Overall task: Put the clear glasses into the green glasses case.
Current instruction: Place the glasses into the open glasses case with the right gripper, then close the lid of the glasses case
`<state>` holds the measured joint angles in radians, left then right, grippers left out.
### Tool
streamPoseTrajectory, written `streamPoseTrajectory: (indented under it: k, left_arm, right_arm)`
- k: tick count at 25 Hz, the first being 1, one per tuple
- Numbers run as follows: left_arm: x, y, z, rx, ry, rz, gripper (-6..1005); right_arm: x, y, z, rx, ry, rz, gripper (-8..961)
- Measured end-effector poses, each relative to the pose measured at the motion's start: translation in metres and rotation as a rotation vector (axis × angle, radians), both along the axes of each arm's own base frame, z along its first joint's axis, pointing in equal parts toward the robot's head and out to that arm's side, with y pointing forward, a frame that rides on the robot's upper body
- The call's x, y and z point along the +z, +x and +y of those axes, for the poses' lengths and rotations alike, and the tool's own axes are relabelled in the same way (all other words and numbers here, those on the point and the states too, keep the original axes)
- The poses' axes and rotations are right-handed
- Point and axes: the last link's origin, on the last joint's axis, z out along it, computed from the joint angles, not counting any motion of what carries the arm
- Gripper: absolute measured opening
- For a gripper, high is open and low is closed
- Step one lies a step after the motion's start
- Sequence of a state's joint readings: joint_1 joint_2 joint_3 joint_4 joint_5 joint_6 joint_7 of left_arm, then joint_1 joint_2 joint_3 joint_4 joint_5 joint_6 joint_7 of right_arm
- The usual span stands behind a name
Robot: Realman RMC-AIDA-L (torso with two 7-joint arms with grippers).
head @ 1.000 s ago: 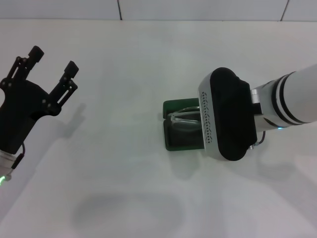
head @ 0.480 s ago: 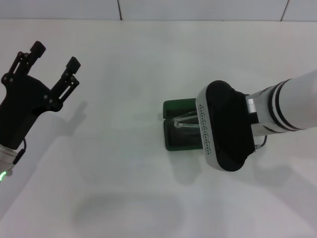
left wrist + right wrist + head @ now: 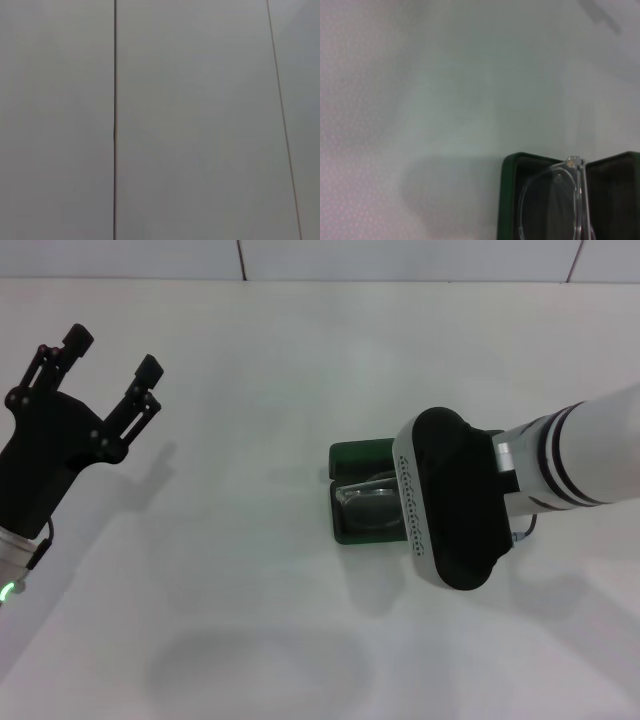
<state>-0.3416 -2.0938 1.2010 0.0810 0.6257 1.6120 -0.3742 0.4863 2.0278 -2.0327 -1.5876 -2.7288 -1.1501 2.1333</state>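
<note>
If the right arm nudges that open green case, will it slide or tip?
The green glasses case lies opened flat on the smooth white table, so it would probably slide, not tip. The clear glasses over it look thin and light, and might shift.

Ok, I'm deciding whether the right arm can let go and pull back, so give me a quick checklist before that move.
1. Green glasses case open: ok.
2. Clear glasses lying inside the case's tray: not yet, still tilted over it.
3. Right gripper released: cannot tell, fingers hidden under the wrist housing.
4. Left gripper away from the case: ok, raised and open on the far left.
5. Table around the case free of obstacles: ok.
</note>
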Motion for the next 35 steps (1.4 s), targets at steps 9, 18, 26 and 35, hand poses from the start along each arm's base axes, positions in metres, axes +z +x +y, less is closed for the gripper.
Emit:
streamPoseTrajectory:
  k: [9, 18, 26, 35]
  left_arm:
    - [0.0, 0.001, 0.001, -0.003, 0.0, 0.0, 795]
    - [-0.001, 0.0, 0.002, 0.005, -0.004, 0.005, 795]
    - [-0.002, 0.0, 0.004, 0.01, -0.007, 0.009, 795]
    - [-0.001, 0.0, 0.005, 0.009, -0.007, 0.01, 795]
  right_arm:
    - [0.0, 0.001, -0.004, -0.006, -0.014, -0.013, 186]
    - [0.005, -0.003, -0.014, -0.013, -0.028, -0.002, 188]
    - [0.004, -0.004, -0.019, -0.033, -0.059, 0.007, 189]
    - [0.006, -0.009, -0.024, -0.028, -0.071, 0.045, 190]
